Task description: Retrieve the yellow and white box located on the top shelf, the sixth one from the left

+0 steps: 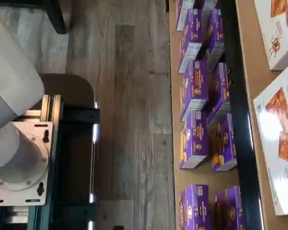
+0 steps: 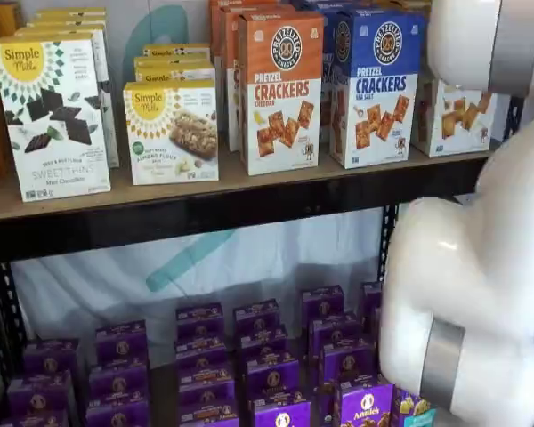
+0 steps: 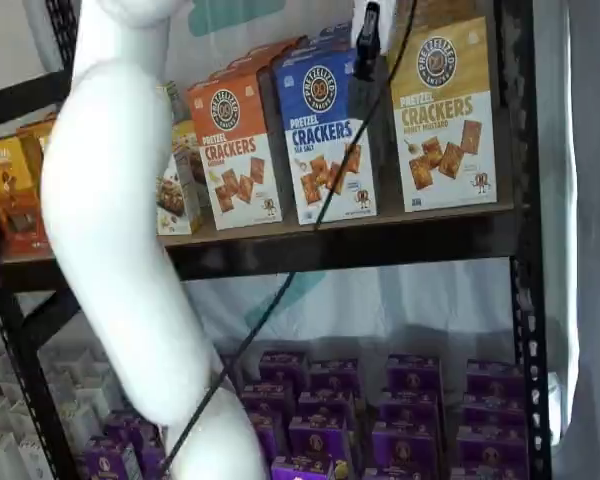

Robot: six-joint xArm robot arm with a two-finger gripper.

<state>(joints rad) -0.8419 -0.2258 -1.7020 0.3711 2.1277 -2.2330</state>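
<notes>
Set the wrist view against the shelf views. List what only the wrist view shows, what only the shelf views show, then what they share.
Only the wrist view: the grey wood-plank floor and a white round plate on a dark mount.
Only the shelf views: the tall yellow and white cardboard cracker box front-on, the orange cracker box, the blue cracker box, the white sun-printed boxes, and the gripper beside its cable.
Shared: rows of small purple boxes, and the tan wooden top shelf.
</notes>
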